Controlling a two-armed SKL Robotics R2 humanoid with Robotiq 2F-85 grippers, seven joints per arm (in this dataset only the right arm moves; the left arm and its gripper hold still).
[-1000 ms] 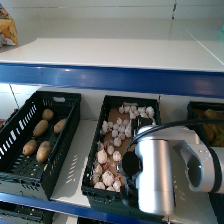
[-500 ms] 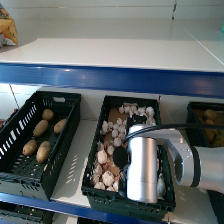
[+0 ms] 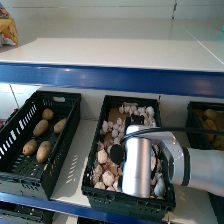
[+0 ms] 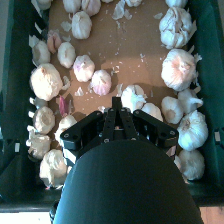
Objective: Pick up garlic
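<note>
No readable writing. The gripper hangs over the crate, jaws pressed together; a garlic lies just beside the tips, perhaps touching.

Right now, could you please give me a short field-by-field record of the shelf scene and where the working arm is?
middle crate: black crate holding many garlic bulbs on a brown liner
left crate: black crate with potatoes
far right: another dark crate, partly in view, contents unclear
right arm: over the middle crate, pointing down into it
right gripper: fingers closed together, nothing between them, tips close to a garlic bulb
garlic picked up: none yet
shelf above: white surface with blue front edge
</note>
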